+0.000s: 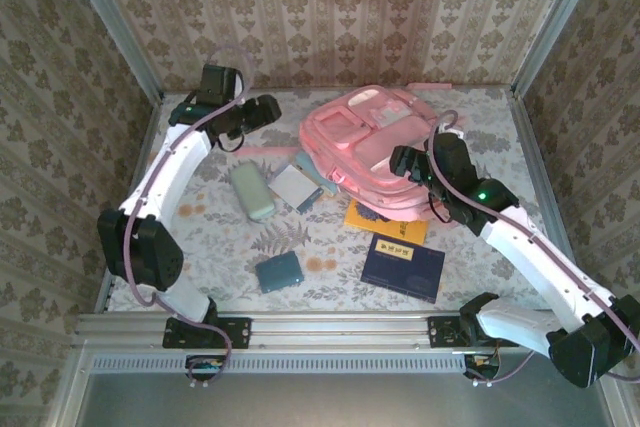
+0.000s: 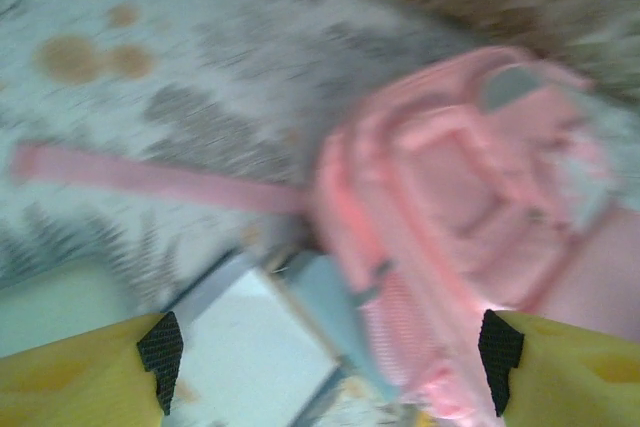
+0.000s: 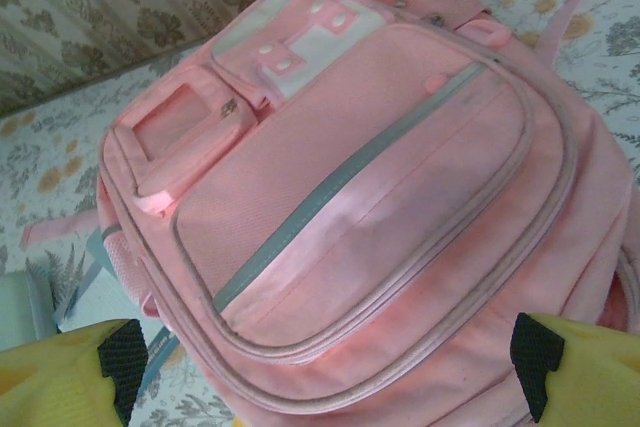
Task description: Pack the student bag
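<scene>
The student bag [image 1: 365,142], a big pink backpack, lies flat at the back middle of the table. My left gripper [image 1: 262,113] hovers just left of it, open and holding nothing. The blurred left wrist view shows the bag [image 2: 460,197] and a white and blue book [image 2: 265,347] below the wide-apart jaws [image 2: 330,362]. My right gripper [image 1: 405,161] is at the bag's right front edge. In the right wrist view it [image 3: 328,372] stands open above the bag's front pocket [image 3: 360,197], clear of the fabric.
In front of the bag lie a pale green case [image 1: 252,190], a white and blue book [image 1: 293,187], an orange book [image 1: 385,224], a dark navy book [image 1: 403,267] and a small teal box [image 1: 279,272]. A pink strap [image 1: 265,150] trails left. Patterned walls enclose the table.
</scene>
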Motion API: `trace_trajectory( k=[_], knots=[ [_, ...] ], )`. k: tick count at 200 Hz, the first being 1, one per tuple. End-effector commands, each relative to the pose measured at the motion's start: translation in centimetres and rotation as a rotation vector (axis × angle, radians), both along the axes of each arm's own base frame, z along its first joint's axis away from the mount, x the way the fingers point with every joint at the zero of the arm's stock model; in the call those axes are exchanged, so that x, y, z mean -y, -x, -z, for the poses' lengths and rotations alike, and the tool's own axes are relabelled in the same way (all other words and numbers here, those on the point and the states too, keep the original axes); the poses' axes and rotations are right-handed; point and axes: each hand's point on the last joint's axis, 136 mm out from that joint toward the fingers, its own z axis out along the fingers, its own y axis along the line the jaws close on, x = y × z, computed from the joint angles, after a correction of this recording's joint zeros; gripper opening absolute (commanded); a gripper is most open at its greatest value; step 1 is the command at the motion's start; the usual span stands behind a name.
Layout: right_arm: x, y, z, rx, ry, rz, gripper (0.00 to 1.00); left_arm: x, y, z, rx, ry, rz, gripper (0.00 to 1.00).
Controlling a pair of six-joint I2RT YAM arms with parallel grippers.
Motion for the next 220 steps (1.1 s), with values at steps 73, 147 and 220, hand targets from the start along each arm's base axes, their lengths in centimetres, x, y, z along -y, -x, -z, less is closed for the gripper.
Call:
trace_trajectory(
  k=[73, 147, 220],
  knots=[
    [-3.3, 0.7, 2.2, -0.056, -0.006, -0.126, 0.98, -5.2, 4.2, 13.7, -0.497, -0.334, -0.16, 1.0],
    [-4.7, 0.8, 3.7, -0.073, -0.061, -0.181, 0.98, -6.3, 4.7, 19.1, -0.548, -0.268, -0.173, 1.0],
    [-8.5, 0.7, 4.5, -0.107, -0.154, -0.302, 0.95, -5.3, 4.5, 20.6, -0.585, -0.174, -0.191, 0.88]
  ],
)
